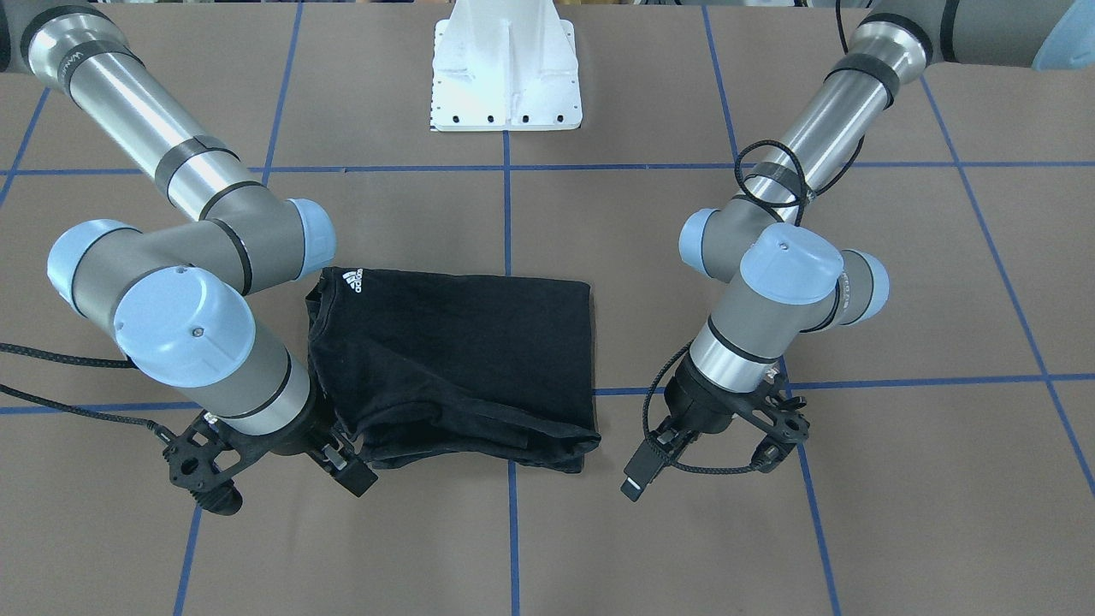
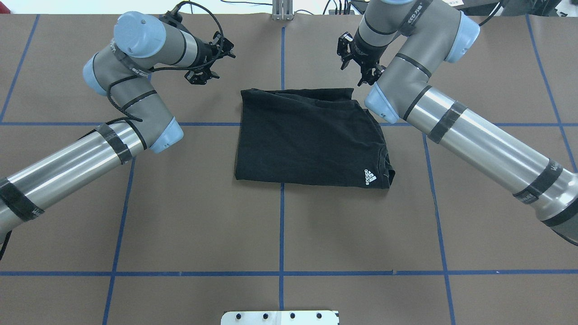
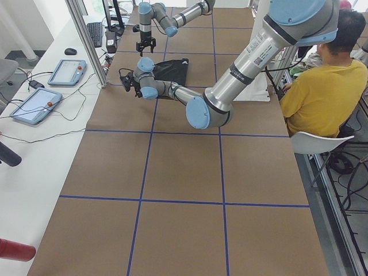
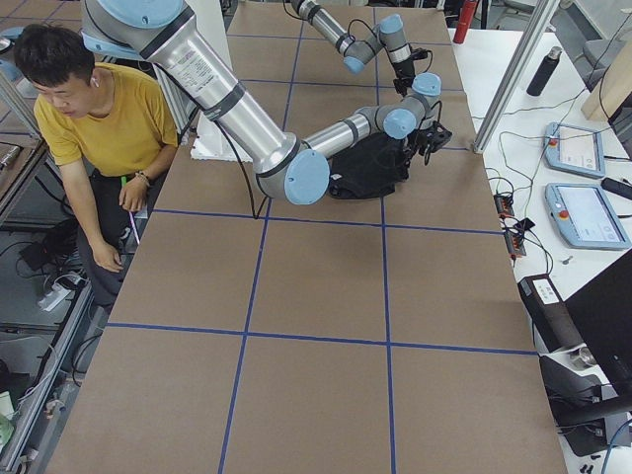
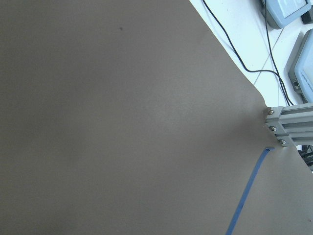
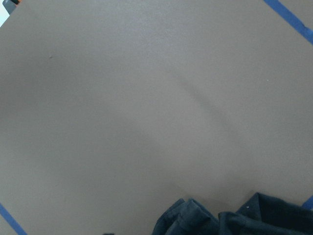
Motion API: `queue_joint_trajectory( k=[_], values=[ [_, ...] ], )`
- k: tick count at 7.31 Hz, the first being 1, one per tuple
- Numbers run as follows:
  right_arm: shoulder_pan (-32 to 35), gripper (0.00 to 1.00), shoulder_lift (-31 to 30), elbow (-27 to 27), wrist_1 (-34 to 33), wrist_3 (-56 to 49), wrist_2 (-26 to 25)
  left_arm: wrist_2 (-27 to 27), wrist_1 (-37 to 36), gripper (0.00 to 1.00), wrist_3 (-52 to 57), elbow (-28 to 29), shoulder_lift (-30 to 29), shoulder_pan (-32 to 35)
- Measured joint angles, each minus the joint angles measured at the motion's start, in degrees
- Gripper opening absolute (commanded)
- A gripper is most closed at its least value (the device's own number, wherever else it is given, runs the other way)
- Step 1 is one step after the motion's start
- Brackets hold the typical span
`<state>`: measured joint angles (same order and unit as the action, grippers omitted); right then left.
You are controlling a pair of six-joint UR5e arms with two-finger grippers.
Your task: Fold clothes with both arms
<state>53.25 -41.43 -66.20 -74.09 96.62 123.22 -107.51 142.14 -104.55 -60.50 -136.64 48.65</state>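
The black T-shirt [image 1: 453, 359] lies folded into a rough rectangle at the middle of the table, with its small white three-stripe logo [image 2: 370, 176] facing up. Its bunched edge shows at the bottom of the right wrist view [image 6: 254, 218]. My right gripper [image 1: 352, 473] hangs low right beside the shirt's far corner, looks open and holds nothing. My left gripper [image 1: 637, 481] hangs a short way off the shirt's other far corner, apart from it, and also looks open and empty. In the overhead view both grippers, left [image 2: 210, 63] and right [image 2: 359, 67], sit just beyond the shirt's far edge.
The white mounting pedestal [image 1: 505, 77] stands on the robot's side of the shirt. Blue tape lines [image 2: 282, 225] grid the brown table. A seated person in yellow [image 3: 322, 86] is beside the table. Tablets [image 3: 66, 72] and an aluminium post [image 5: 288, 117] stand off its far edge.
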Motion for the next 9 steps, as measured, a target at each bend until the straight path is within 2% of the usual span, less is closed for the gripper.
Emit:
queue_joint_trajectory(
  k=[2, 3, 7, 9],
  values=[
    [2.55, 1.00, -0.79, -0.60, -0.26, -5.91, 0.65, -5.00, -0.41, 0.99, 11.45, -1.81, 0.85, 2.46],
    [4.47, 1.00, -2.54, -1.03, -0.49, -13.44, 0.69, -6.84, -0.50, 0.99, 19.94, -3.14, 2.85, 4.09],
    [14.01, 1.00, -16.06, -3.49, -1.22, -54.35, 0.83, -9.31, -1.41, 0.99, 52.55, -12.48, 18.90, 11.31],
    [20.30, 1.00, -20.05, -3.49, -5.85, -72.92, 3.24, -13.70, -2.10, 0.99, 70.48, -14.89, 27.66, 18.49]
  ],
)
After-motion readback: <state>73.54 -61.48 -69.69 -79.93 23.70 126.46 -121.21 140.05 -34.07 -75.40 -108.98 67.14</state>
